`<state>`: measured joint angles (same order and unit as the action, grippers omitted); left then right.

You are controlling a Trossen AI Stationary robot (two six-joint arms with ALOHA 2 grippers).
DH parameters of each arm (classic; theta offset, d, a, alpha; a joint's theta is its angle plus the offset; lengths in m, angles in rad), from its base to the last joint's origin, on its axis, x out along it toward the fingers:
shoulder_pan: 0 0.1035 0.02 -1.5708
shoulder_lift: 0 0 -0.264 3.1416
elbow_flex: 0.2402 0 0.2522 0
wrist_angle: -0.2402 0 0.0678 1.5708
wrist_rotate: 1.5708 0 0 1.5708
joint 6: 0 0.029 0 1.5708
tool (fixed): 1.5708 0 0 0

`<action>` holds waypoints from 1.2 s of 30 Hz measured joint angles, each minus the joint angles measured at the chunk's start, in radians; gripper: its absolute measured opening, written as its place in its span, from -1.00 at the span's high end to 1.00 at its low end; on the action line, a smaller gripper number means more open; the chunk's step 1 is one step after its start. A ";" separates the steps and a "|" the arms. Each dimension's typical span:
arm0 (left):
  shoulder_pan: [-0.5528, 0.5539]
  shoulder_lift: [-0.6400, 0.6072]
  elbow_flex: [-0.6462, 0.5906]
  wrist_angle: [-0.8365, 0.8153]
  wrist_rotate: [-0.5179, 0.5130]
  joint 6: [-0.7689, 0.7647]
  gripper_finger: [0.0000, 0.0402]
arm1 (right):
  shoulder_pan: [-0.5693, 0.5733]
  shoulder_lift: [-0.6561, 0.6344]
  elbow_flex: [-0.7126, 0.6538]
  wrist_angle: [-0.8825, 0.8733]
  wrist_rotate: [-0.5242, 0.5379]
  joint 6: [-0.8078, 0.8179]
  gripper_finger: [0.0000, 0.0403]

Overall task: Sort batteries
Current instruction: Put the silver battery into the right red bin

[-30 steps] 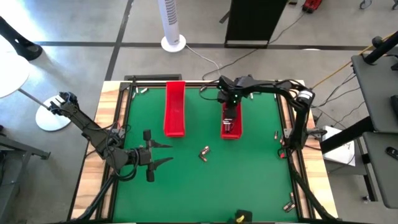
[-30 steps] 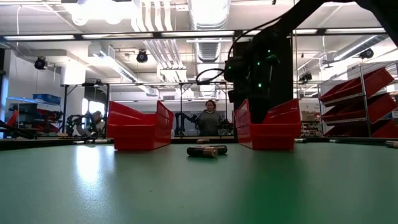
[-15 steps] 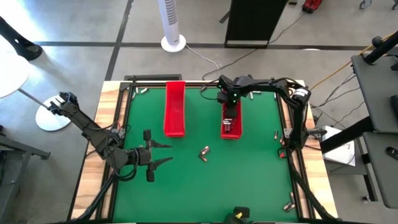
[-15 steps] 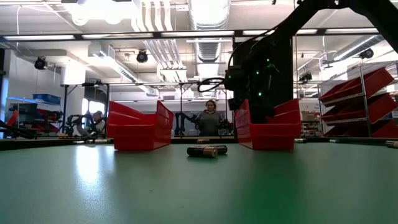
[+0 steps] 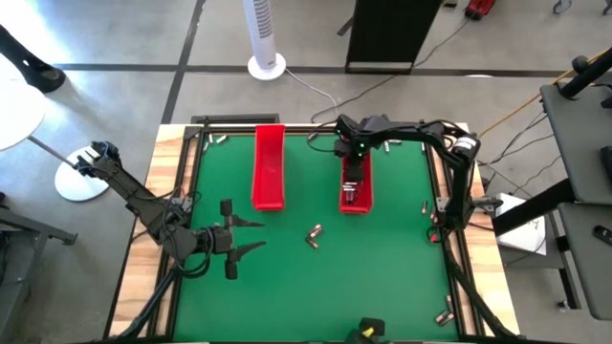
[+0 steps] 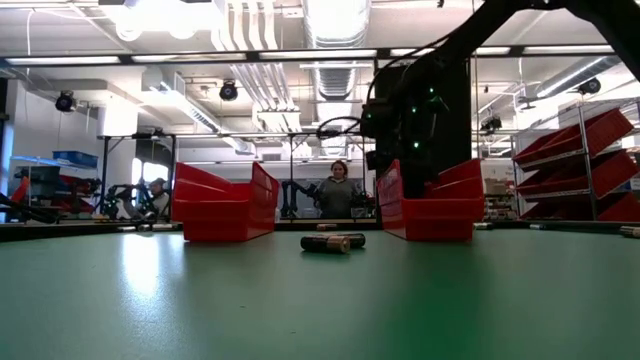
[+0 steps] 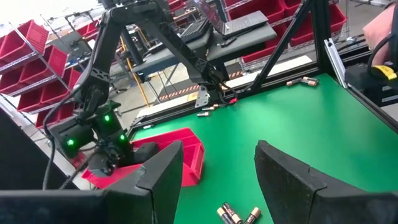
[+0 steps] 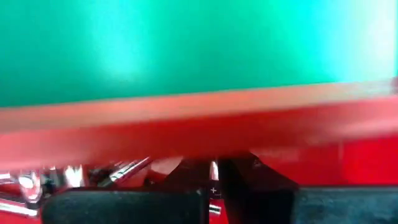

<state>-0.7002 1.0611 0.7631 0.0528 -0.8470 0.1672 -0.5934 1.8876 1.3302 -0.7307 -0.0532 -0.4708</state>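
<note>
Two long red trays stand on the green mat, the left tray (image 5: 269,167) and the right tray (image 5: 355,191). My right gripper (image 5: 354,180) points down into the right tray, shut on a thin battery (image 8: 213,180). Other silvery batteries (image 8: 68,177) lie on that tray's floor beside it. A few loose batteries (image 5: 314,234) lie on the mat at mid-table; they also show in the low view (image 6: 333,242). My left gripper (image 5: 264,234) hovers open at the near left, aimed toward them, touching nothing. My right gripper pinches a thin battery with a plus mark (image 8: 213,190) between its two fingers (image 8: 186,180), coming from above and pointing steeply down inside the right red tray. Whether the battery rests on the tray floor is hidden by the fingers.
More batteries lie along the mat's borders: at the far left corner (image 5: 218,140), by the right frame (image 5: 426,205) and at the near right (image 5: 445,311). A black frame rail (image 5: 449,229) edges the mat. People show in the room beyond the table (image 6: 337,195).
</note>
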 joint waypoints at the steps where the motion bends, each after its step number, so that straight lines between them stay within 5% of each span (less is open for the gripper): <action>1: 0.000 0.000 0.000 0.000 0.000 0.000 0.10 | 0.000 -0.007 0.001 -0.002 0.000 0.004 0.94; 21: 0.000 0.000 0.000 0.011 0.000 0.000 0.10 | 0.000 -0.022 0.021 -0.047 0.005 0.055 0.37; 31: 0.000 0.000 0.000 0.004 0.000 -0.002 0.10 | -0.041 -0.246 0.033 -0.140 0.054 0.098 0.22; 36: 0.000 0.000 0.000 -0.001 0.000 -0.011 0.10 | -0.161 -0.331 -0.045 -0.098 0.055 0.290 0.18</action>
<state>-0.7006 1.0611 0.7631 0.0521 -0.8467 0.1558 -0.7542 1.5562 1.2848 -0.8292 0.0022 -0.1812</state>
